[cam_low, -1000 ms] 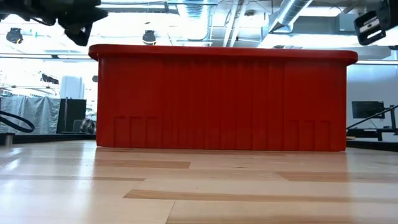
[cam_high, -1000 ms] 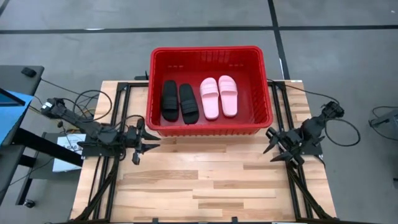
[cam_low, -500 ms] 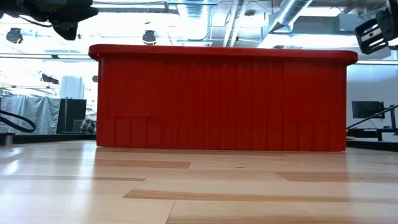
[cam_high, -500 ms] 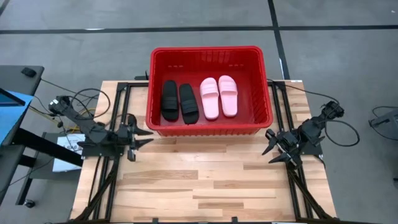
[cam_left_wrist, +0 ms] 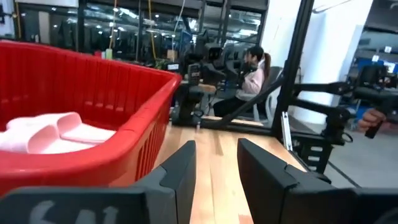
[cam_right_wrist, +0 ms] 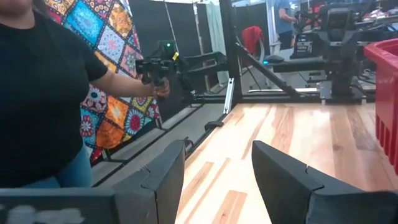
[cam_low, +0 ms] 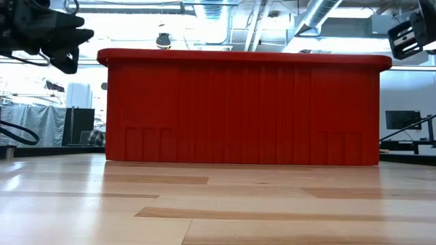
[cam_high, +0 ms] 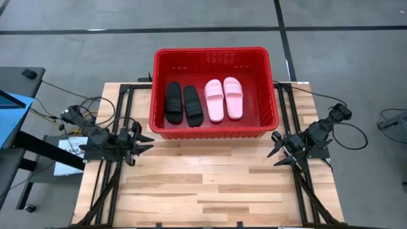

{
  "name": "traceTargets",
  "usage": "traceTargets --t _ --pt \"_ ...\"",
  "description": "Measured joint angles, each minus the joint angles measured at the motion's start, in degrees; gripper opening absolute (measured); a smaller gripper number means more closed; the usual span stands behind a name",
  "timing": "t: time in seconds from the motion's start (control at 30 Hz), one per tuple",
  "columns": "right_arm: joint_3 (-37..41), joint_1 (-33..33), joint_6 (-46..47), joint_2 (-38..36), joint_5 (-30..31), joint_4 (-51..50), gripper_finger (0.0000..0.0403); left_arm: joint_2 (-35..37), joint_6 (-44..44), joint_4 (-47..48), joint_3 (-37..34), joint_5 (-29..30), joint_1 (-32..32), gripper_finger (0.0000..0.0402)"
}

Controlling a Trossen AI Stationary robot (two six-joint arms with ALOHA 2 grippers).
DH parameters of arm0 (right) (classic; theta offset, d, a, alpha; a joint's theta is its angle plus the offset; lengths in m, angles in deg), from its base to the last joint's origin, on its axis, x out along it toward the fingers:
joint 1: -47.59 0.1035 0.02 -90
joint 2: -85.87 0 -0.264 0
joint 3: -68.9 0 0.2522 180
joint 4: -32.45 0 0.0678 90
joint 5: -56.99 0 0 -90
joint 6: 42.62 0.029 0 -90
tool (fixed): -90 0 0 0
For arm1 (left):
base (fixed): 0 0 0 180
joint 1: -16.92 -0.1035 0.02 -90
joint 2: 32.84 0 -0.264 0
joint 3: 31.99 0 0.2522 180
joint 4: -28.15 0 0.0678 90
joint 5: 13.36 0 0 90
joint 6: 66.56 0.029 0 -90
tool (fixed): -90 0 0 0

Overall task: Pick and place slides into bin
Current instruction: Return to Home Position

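Note:
The red bin (cam_high: 216, 130) stands at the table's far middle. Two black slides (cam_high: 183, 104) and two light pink slides (cam_high: 224, 98) lie side by side on its floor. The bin's near wall (cam_low: 244, 109) fills the low view. The pink slides also show in the left wrist view (cam_left_wrist: 43, 130). My left gripper (cam_high: 147, 142) is open and empty, by the bin's near left corner. My right gripper (cam_high: 276, 149) is open and empty, by the bin's near right corner.
Bare wooden table (cam_high: 210, 191) lies near of the bin. Black frame rails (cam_high: 121, 114) run along both table sides. A person (cam_right_wrist: 43, 93) holding a controller stands beyond the table in the right wrist view; another person (cam_left_wrist: 252, 68) sits far off.
My left gripper has drawn back toward the table's left edge, away from the bin's near left corner, and stands lower in the low view. My right gripper has kept about still.

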Motion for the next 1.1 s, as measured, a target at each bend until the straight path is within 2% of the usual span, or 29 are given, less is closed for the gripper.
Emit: traceTargets --t 0.2,0.43,0.63,0.77,0.97,1.1 --pt "-0.54 0.03 -2.86 0.00 -0.42 -1.93 0.0178 -0.17 0.72 0.71 -0.02 2.52 0.11 0.0108" --pt "0.26 2.98 -0.01 0.00 -7.81 -0.75 0.0176 -0.11 0.45 -1.21 -0.02 2.66 0.11 0.0108" --pt "8.55 6.40 0.67 0.03 -2.63 9.43 0.0178 -0.11 0.47 -1.26 -0.02 4.66 0.11 0.0108" --pt "8.85 7.01 0.09 -0.03 -0.57 10.99 0.0178 -0.11 0.58 -1.71 -0.05 4.72 0.11 0.0108" --pt "8.85 7.02 5.27 0.16 2.75 11.45 0.0176 -0.12 0.58 -1.27 -0.05 5.75 0.11 0.0108" --pt "8.87 7.04 4.75 0.13 2.87 11.56 0.0179 -0.11 -0.26 -1.24 -0.05 5.74 0.11 0.0108"
